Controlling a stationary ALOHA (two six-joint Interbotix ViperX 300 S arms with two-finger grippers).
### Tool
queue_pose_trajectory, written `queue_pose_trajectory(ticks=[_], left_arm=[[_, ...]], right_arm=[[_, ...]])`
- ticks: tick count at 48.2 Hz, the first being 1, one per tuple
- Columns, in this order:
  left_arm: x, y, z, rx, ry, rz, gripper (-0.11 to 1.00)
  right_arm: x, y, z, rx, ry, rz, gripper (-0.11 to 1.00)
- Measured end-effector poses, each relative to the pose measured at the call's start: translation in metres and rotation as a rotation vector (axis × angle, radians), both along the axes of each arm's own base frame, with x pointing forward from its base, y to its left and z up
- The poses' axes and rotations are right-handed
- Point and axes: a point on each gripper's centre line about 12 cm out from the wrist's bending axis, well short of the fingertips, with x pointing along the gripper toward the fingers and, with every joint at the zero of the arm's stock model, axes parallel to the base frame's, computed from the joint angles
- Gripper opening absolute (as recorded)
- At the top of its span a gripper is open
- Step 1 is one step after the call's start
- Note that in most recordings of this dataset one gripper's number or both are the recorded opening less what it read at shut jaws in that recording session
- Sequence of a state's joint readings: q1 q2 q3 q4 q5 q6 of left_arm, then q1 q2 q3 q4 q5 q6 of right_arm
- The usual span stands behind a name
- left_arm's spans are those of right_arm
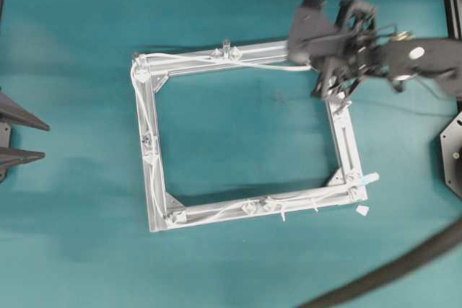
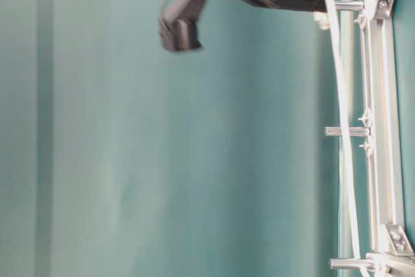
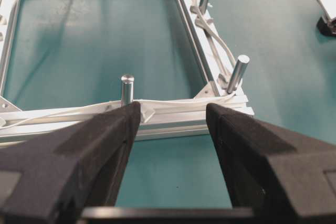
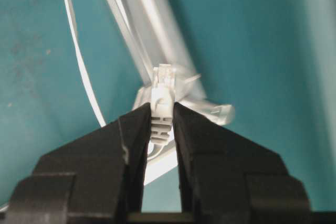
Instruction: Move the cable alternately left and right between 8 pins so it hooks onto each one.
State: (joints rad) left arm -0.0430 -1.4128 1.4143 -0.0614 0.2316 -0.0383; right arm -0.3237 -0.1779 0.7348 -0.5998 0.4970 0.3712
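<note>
The silver square frame [image 1: 153, 178] lies on the teal table with small upright pins [image 1: 226, 47] on its rails. The thin white cable [image 1: 253, 63] runs along the bottom, left and top rails. At the frame's upper right corner, my right gripper [image 1: 336, 95] is shut on the cable's white plug [image 4: 161, 106], which stands just above a rail [image 4: 152, 30]. Far to the left, my left gripper [image 1: 42, 141] stays open and holds nothing. In its wrist view its fingers [image 3: 105, 129] frame the near rail, the cable [image 3: 173, 103] and pins [image 3: 127, 86].
A thick dark hose [image 1: 404, 268] curves across the bottom right corner. A small white scrap [image 1: 363, 210] lies beside the frame's lower right corner. A black base plate [image 1: 453, 156] sits at the right edge. The table-level view shows pins [image 2: 347, 132] sticking out past the cable [image 2: 342, 95].
</note>
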Motion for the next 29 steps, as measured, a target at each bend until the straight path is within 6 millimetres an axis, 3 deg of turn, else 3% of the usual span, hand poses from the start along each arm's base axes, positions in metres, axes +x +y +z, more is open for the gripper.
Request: queue_pose_trajectory(ticks=[14, 29], left_arm=[[0.000, 0.000, 0.000, 0.000, 0.000, 0.000, 0.65], [0.000, 0.000, 0.000, 0.000, 0.000, 0.002, 0.65]], right_arm=[[-0.002, -0.006, 0.001, -0.070, -0.095, 0.166, 0.15], [-0.003, -0.041, -0.004, -0.167, -0.066, 0.224, 0.15]])
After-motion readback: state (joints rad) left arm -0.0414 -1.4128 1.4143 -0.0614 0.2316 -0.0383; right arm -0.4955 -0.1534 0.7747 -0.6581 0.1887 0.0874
